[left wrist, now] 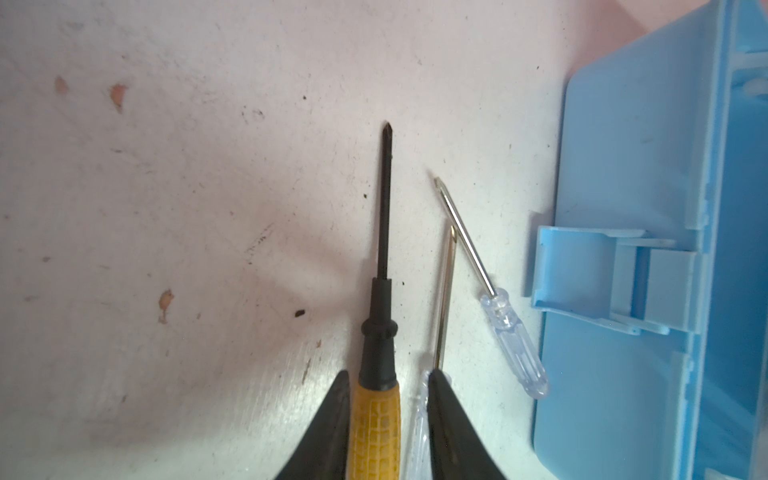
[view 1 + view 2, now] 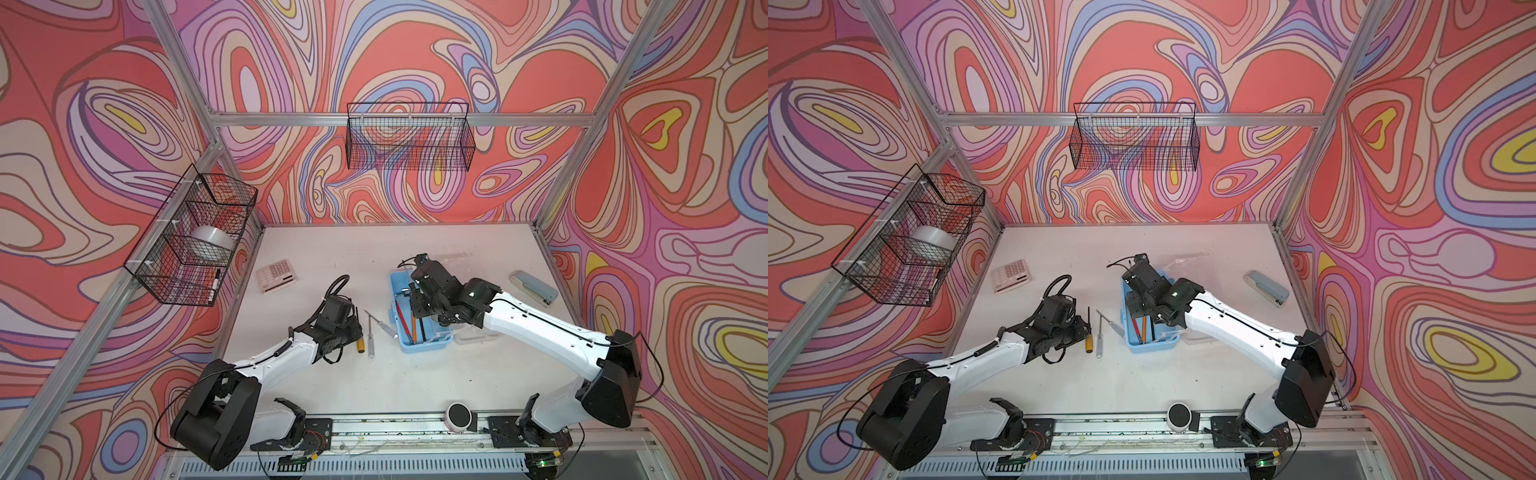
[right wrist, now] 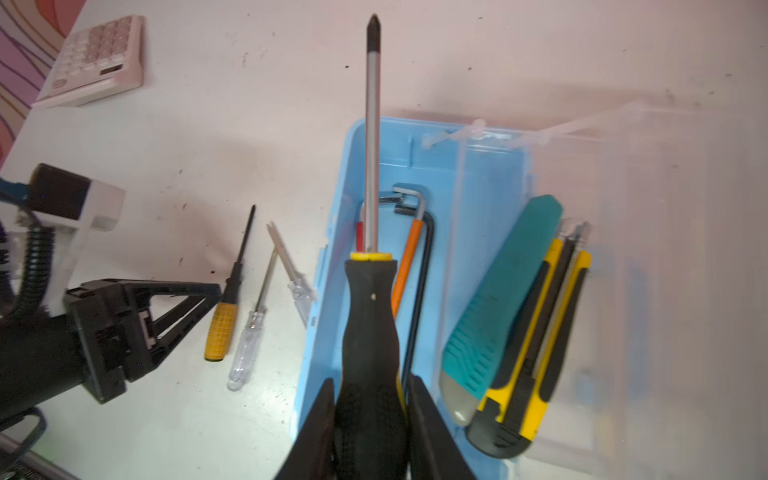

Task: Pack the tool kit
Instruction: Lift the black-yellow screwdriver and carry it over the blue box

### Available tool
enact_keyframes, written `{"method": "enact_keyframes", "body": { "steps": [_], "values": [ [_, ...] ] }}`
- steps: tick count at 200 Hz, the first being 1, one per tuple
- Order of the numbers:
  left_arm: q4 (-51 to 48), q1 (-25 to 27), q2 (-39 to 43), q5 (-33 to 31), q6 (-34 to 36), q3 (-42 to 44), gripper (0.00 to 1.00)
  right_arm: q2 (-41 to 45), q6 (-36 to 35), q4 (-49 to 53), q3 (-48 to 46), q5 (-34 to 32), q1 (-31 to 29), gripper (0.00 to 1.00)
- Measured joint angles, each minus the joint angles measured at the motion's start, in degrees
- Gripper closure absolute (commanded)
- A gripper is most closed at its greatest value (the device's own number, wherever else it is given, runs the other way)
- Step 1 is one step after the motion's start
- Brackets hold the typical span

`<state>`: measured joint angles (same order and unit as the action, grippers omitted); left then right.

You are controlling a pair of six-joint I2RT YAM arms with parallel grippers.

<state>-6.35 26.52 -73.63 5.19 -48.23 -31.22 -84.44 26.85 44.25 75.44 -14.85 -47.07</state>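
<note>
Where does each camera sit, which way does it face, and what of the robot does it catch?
Top views: high at the front, looking down and back over the table; left arm and right arm show nearly whole.
Left wrist: on the left arm, looking along the partly open left gripper at the yellow screwdriver; only fingertips show.
Right wrist: above the case, along the right gripper gripping the big screwdriver; left gripper shows too.
Shared: both wrist views show the yellow screwdriver and case.

A pinkish-white calculator (image 2: 277, 275) lies at ten o'clock on the white table (image 2: 374, 245); a grey-blue stapler (image 2: 534, 287) at two o'clock; a wire basket (image 2: 409, 137) hangs at twelve.
</note>
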Motion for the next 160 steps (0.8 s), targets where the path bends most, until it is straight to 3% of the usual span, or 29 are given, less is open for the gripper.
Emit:
{"method": "enact_keyframes", "body": {
  "steps": [48, 96, 160],
  "values": [
    [0.0, 0.0, 0.0, 0.0, 0.2, -0.2, 0.68, 7.3, -3.1, 5.5, -5.7, -4.7, 8.1, 1.0],
    [0.0, 0.0, -0.4, 0.0, 0.7, -0.5, 0.68, 10.2, -5.7, 5.8, -11.1, -4.8, 13.4, 1.0],
    [-0.3, 0.0, -0.4, 0.0, 1.2, -1.2, 0.68, 9.6, -6.7, 3.3, -15.0, -2.8, 15.3, 1.0]
  ]
}}
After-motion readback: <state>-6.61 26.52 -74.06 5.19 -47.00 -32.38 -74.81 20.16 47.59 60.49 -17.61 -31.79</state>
